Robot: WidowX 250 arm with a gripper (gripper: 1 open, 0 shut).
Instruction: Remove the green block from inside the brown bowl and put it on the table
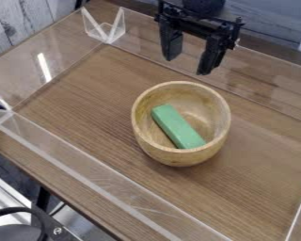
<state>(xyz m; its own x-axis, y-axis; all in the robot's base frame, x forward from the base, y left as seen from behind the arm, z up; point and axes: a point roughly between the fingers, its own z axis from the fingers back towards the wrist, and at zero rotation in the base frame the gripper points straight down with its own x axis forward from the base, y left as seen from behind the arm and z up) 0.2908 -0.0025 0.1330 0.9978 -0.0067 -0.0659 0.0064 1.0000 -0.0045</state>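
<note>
Ok, quick pass. Single cam view, looking down at an angle onto the table point(78, 104), brown wood grain, w/ low clear walls point(65, 165) round the edges.

Brown bowl point(182, 122) sits upright on the table, roughly mid-frame, slightly right of centre. Light tan wood, thick rim, round. Green block point(177, 126) is inside the bowl, lying on the bottom, long axis running diagonal from upper left to lower right. Block is fully within the rim, nothing on top of it. It looks to rest flat-ish on the bowl floor, maybe leaning a bit up the curved inside, can't tell for sure.

My gripper point(192, 52) is at top of frame, black, pointing down, fingers point(172, 45) spread apart w/ a clear gap between them, so released, nothing in it. It hangs above the table, up-frame of the bowl, looks apart from rim and block. One finger on the right looks longer/lower in the frame than the left one, prob just the viewing angle.

Other stuff: clear triangular bracket point(105, 26) at the far wall, top left. Whitish planked surface point(15, 24) in the top left corner beyond the table. Dark cable loop point(22, 226) at bottom left, outside the near wall.
</note>
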